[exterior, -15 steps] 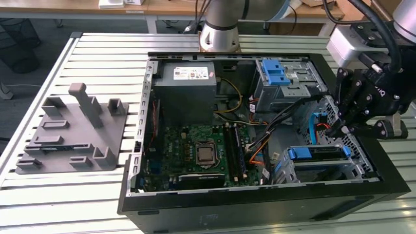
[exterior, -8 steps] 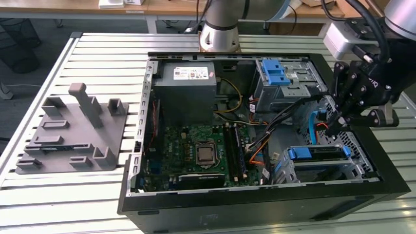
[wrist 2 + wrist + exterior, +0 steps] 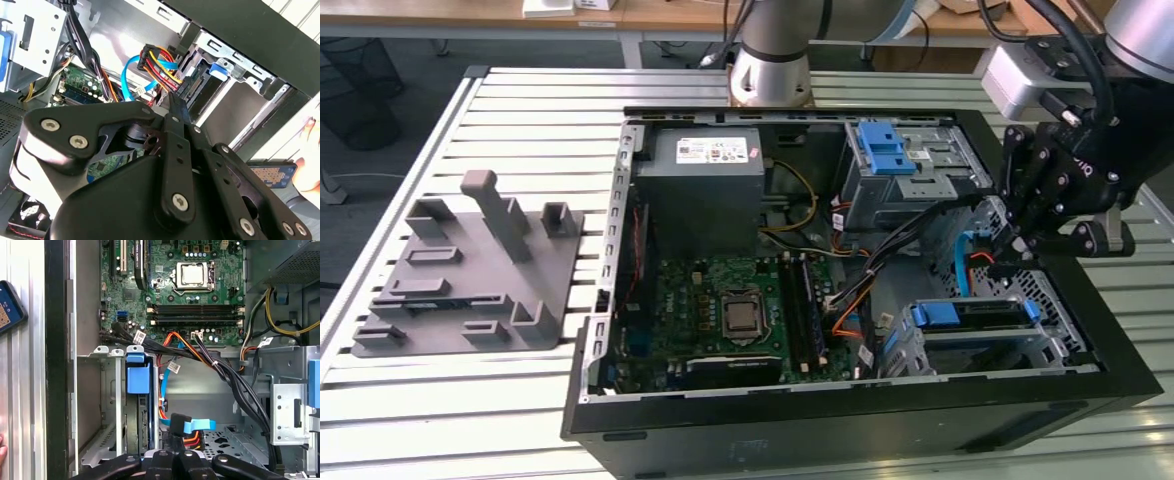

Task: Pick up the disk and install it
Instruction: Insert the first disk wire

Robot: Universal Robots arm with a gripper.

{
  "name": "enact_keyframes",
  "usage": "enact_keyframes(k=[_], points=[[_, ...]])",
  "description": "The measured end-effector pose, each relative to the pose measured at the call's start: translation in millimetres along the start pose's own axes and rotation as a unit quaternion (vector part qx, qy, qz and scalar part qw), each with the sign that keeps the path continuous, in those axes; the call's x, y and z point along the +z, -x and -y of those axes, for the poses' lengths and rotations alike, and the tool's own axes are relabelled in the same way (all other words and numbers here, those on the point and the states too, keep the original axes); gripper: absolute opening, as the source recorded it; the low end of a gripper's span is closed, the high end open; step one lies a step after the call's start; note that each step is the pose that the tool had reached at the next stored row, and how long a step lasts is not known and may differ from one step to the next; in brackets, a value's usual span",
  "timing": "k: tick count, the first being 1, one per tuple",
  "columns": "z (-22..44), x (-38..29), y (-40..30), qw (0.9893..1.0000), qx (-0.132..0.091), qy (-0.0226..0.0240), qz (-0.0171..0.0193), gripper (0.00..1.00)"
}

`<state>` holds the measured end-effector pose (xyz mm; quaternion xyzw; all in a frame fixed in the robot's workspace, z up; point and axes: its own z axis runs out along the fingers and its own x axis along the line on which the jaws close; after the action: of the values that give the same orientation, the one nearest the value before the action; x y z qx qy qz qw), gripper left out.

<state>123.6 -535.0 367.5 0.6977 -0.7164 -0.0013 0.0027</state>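
The disk (image 3: 970, 316) is seen seated in the lower drive cage (image 3: 1047, 345) of the open computer case (image 3: 854, 420), at the exterior view's right, with its blue carrier handle facing inward toward the motherboard (image 3: 727, 315). In the first wrist view the same blue handle (image 3: 138, 376) is seen standing in the cage slot, with the drive body running back beneath it. From this position the pick-up and the insertion are judged to be done — the disk no longer lies outside the case.

The gripper (image 3: 1021, 240) is held just above the case interior, between the upper drive bay (image 3: 907, 165) and the lower cage, close to the bundle of data and power cables (image 3: 974, 262). The fingers are seen drawn together with nothing between them; no part of the disk is grasped. In the second wrist view the fingertip (image 3: 176, 107) is seen pointing at the coloured connector cables (image 3: 160, 65) beside the cage.

Whether the disk is latched fully home cannot be determined. The cables appear loose near the drive — connection, if required, is judged to remain outstanding.

A grey fixture block (image 3: 467, 275) rests on the slatted table (image 3: 520, 390), well apart from the case.
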Motion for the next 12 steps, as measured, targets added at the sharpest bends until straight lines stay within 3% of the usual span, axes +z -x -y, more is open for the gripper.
enact_keyframes(k=[5, 6, 9, 10, 12], points=[[0.0, 0.0, 0.0, 1.0000, 0.000, 0.0000, 0.0001, 0.17], [0.0, 0.0, 0.0, 1.0000, 0.000, 0.0000, 0.0001, 0.24], [0.0, 0.0, 0.0, 1.0000, 0.000, 0.0000, 0.0001, 0.25], [0.0, 0.0, 0.0, 1.0000, 0.000, 0.0000, 0.0001, 0.31], [0.0, 0.0, 0.0, 1.0000, 0.000, -0.0001, 0.0002, 0.31]])
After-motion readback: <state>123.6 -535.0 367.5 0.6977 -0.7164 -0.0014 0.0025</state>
